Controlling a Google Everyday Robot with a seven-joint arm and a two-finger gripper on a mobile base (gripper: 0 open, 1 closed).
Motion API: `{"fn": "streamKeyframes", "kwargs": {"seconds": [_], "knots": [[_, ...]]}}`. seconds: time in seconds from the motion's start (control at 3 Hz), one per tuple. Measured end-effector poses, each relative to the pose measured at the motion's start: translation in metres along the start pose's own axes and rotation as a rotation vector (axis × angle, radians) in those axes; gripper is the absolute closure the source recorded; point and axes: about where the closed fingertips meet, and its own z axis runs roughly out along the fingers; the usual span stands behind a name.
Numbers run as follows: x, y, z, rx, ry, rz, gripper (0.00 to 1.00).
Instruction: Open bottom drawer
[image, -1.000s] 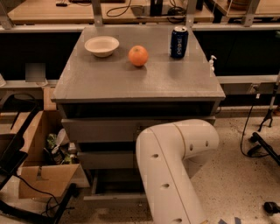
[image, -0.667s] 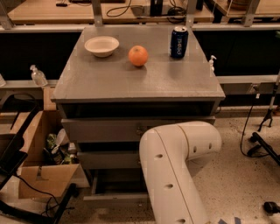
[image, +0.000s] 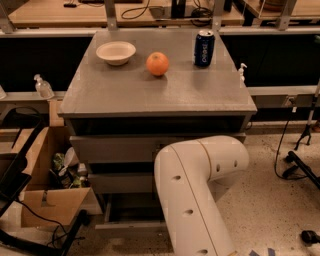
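on the floor (image: 270, 200), a box (image: 47, 206) of clutter (image: 67, 172); gripper behind white arm (image: 195, 190)

Three drawers (image: 115, 148) (image: 122, 183) (image: 130, 228); one bowl (image: 115, 52), orange (image: 157, 64), can (image: 204, 48)

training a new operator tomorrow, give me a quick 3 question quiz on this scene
1. Multiple choice: what sits between the bowl and the can on the cabinet top? A) orange B) mug C) sponge
2. True or false: the gripper is in plain sight at the bottom drawer.
3. Fill in: the white arm covers the drawer fronts on the picture's ____ side.

Key: 1 A. 2 false; the gripper is out of view, past the white arm. 3 right.
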Motion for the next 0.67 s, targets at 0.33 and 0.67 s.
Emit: {"fn": "streamKeyframes", "kwargs": {"seconds": [0.33,0.67], "knots": [[0.0023,0.0159,-0.0101,-0.042,0.031,0.034,0.78],[0.0022,0.0148,-0.0101,-0.042,0.031,0.034,0.99]]}}
